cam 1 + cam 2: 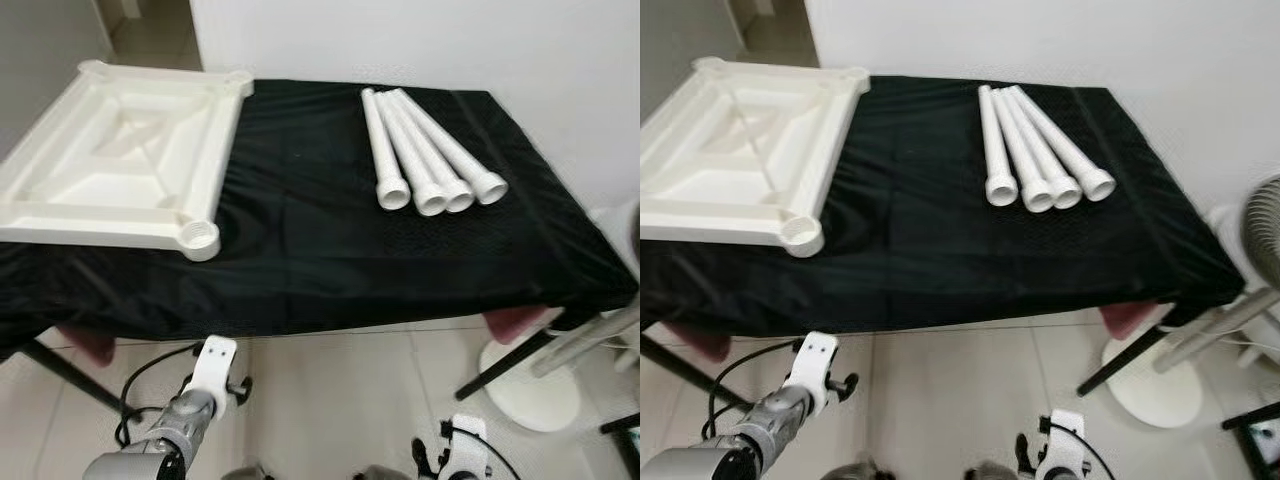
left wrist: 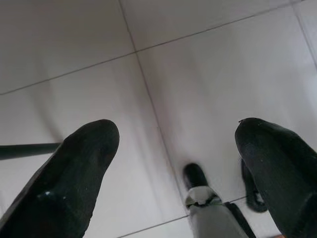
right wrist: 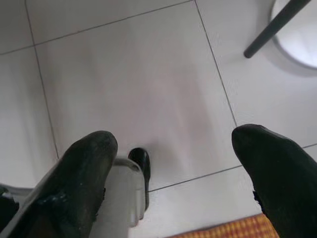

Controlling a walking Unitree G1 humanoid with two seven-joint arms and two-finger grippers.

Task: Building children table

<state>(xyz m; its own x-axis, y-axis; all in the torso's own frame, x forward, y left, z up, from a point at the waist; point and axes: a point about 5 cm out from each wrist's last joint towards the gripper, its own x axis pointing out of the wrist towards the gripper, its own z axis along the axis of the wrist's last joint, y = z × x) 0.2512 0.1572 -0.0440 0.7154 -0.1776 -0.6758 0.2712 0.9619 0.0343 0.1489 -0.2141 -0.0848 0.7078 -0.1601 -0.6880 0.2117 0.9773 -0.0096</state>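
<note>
A white plastic tabletop (image 1: pixel 120 160) lies upside down on the left part of a black-clothed table (image 1: pixel 320 250), with a round leg socket (image 1: pixel 201 240) at its near corner. Several white tube legs (image 1: pixel 425 150) lie side by side at the middle right of the cloth, flared ends toward me. Both arms hang low in front of the table. My left gripper (image 2: pixel 178 134) is open over the tiled floor, with nothing between its fingers. My right gripper (image 3: pixel 173 139) is open over the floor too, and holds nothing.
My left arm (image 1: pixel 190 410) and right arm (image 1: pixel 462 440) show below the table's front edge. A white fan base (image 1: pixel 530 395) and fan head (image 1: pixel 1265 230) stand at the right. Black table legs (image 1: pixel 505 365) slant inward. A white wall runs behind the table.
</note>
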